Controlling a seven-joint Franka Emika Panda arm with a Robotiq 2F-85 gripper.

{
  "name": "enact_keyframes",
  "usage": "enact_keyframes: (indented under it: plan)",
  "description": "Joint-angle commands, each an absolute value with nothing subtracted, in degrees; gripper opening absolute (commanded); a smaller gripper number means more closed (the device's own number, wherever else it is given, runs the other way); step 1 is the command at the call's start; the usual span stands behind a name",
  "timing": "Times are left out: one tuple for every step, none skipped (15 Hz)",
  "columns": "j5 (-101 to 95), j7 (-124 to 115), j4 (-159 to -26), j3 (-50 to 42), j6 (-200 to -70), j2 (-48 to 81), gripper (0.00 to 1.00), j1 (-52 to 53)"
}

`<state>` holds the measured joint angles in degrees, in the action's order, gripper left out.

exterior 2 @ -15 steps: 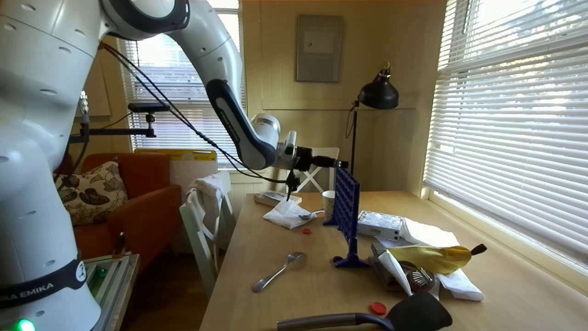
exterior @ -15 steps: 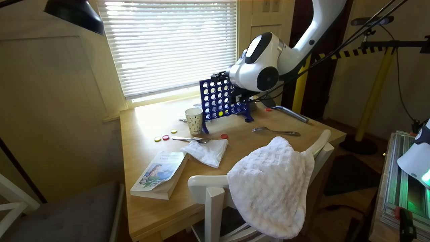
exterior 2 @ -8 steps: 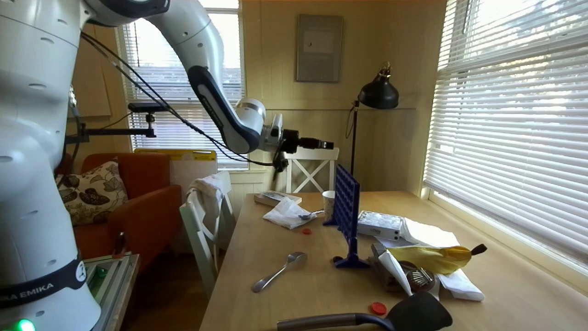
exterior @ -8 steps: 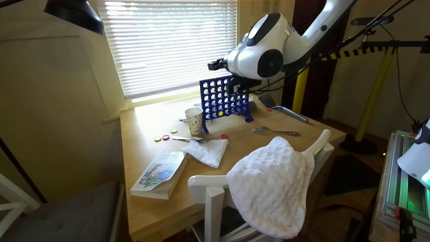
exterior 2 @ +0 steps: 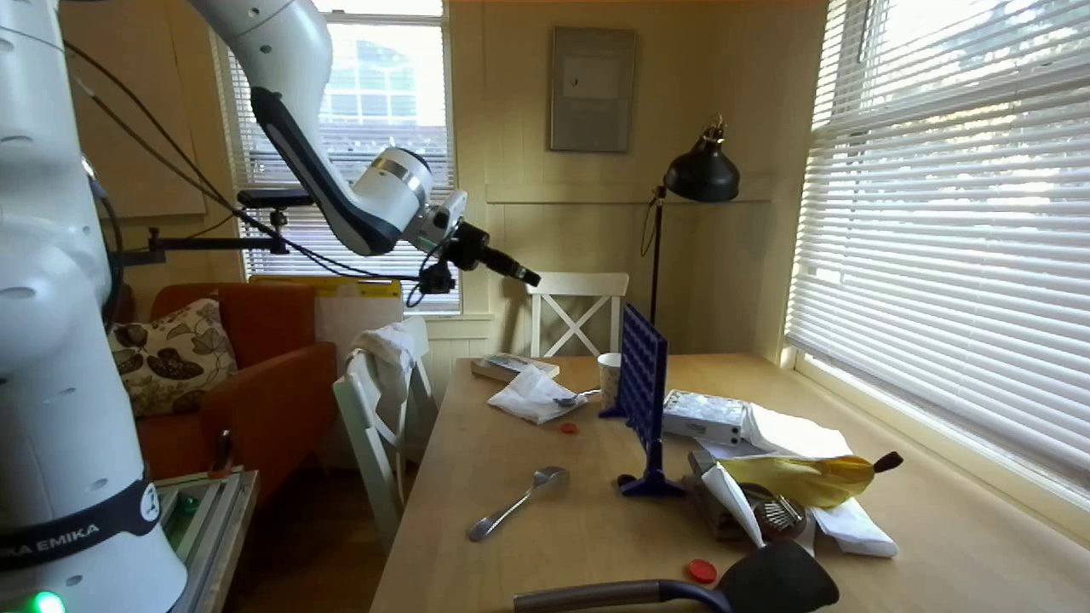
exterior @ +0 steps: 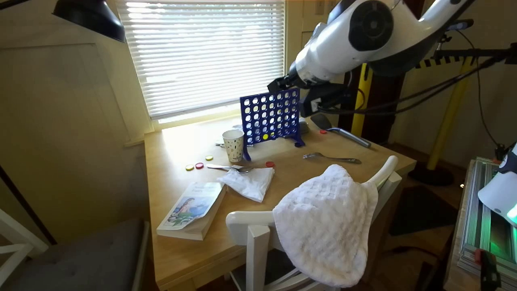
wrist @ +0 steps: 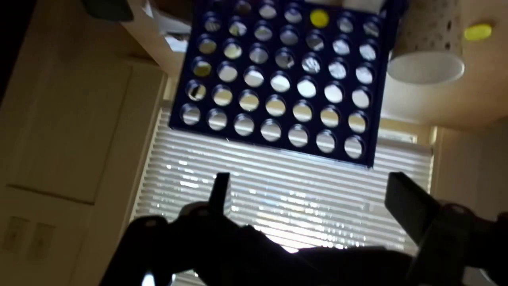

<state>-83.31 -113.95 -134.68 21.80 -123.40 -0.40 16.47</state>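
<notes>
My gripper [wrist: 309,192] is open and empty in the wrist view, its two dark fingertips wide apart. It also shows in both exterior views [exterior: 278,85] [exterior 2: 528,277], tilted down and apart from everything. The nearest thing is an upright blue Connect Four board [exterior: 268,115], also seen edge-on [exterior 2: 643,375] and, inverted, in the wrist view [wrist: 264,91]. The gripper is above the table, on the robot's side of the board. A yellow disc [exterior: 265,137] sits in the board's bottom row. A speckled paper cup [exterior: 233,146] stands beside the board's end.
Loose yellow [exterior: 189,167] and red discs [exterior: 270,164] lie on the table. A fork-like utensil [exterior 2: 515,504], a spatula [exterior 2: 775,579], a napkin [exterior: 252,184] and a book [exterior: 192,210] lie around. A yellow cloth-like item [exterior 2: 792,477] lies on clutter behind the board. A towel-draped chair [exterior: 327,226] stands close.
My gripper has risen off the board's top edge, drawn back toward the robot's base and tilted downward. The board, cup and discs have not moved.
</notes>
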Motion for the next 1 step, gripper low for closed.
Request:
enact_keyframes:
  plan:
    - [-78.9,-111.5,-136.4,21.3,-122.3,-1.7,1.00,18.4]
